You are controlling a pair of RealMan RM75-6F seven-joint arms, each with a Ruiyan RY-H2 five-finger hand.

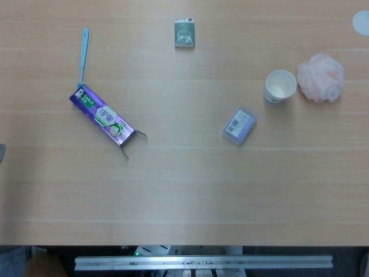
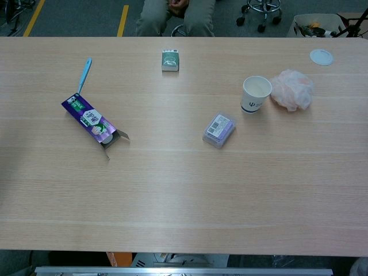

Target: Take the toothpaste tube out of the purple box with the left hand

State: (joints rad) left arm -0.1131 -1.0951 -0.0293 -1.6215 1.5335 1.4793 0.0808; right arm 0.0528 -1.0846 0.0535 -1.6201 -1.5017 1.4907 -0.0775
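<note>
On table (image 1: pixel 184 190): purple box (image 1: pixel 102 115) lying flat, end flaps open; neither hand visible.

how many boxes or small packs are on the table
3: the purple box lies at the left, its flaps open, beside the blue toothbrush; a small green pack sits at the far middle; a clear plastic case lies right of centre, near the paper cup.
</note>
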